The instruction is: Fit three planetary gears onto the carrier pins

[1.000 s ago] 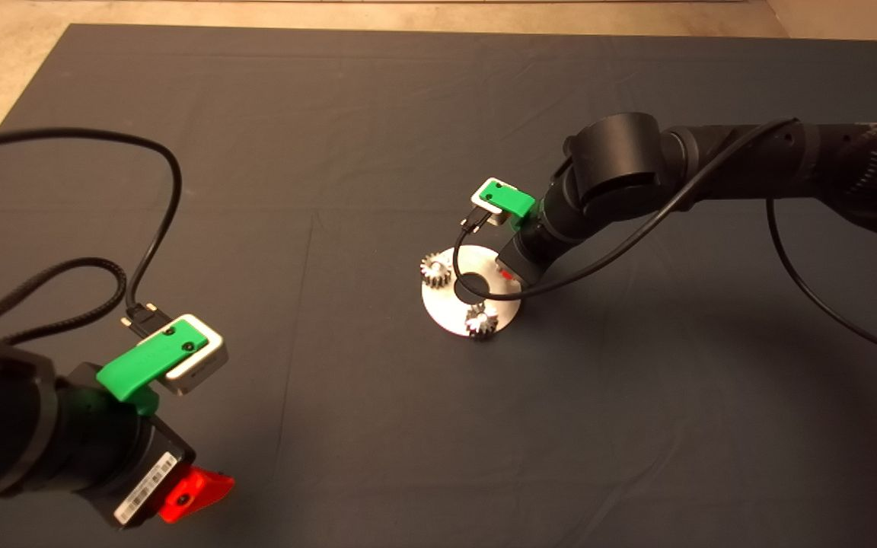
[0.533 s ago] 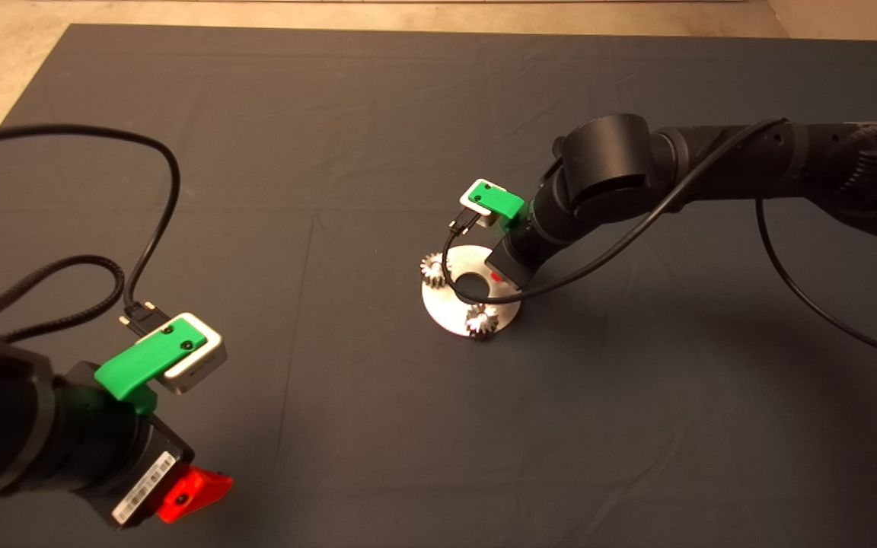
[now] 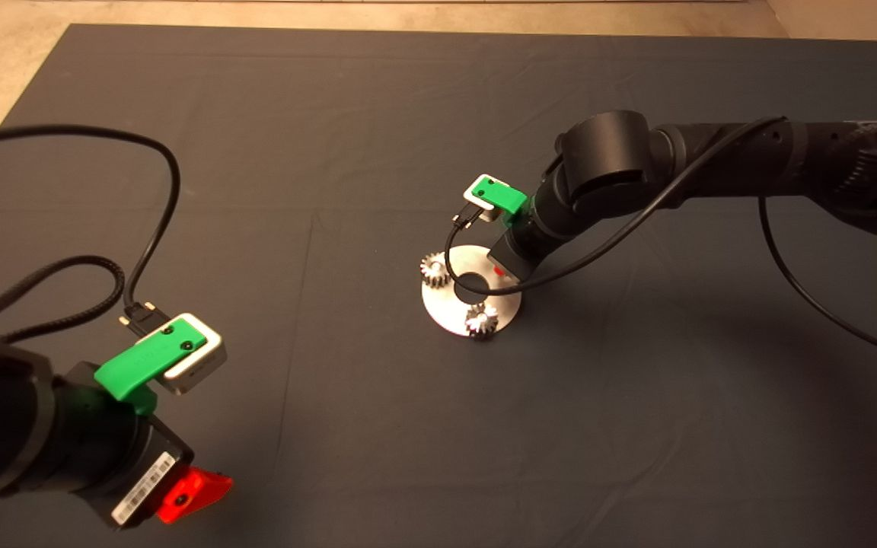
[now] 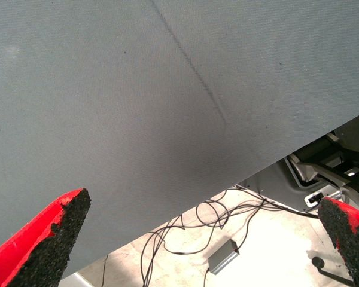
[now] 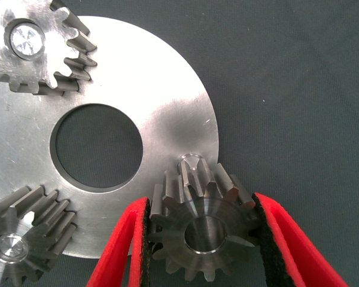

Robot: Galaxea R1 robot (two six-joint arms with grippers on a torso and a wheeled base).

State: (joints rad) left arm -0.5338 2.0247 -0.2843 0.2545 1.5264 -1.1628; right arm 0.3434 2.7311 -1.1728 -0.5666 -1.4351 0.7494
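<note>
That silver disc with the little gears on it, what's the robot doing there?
It is fitting small gears onto pins on the disc. Two gears already sit on their pins. The right gripper holds the third gear between its red fingers, just beside the last bare pin and not yet on it. The left gripper waits open at the mat's near left edge.

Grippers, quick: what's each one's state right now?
Left gripper: open, empty, parked.
Right gripper: shut on third gear, beside the free pin.
</note>
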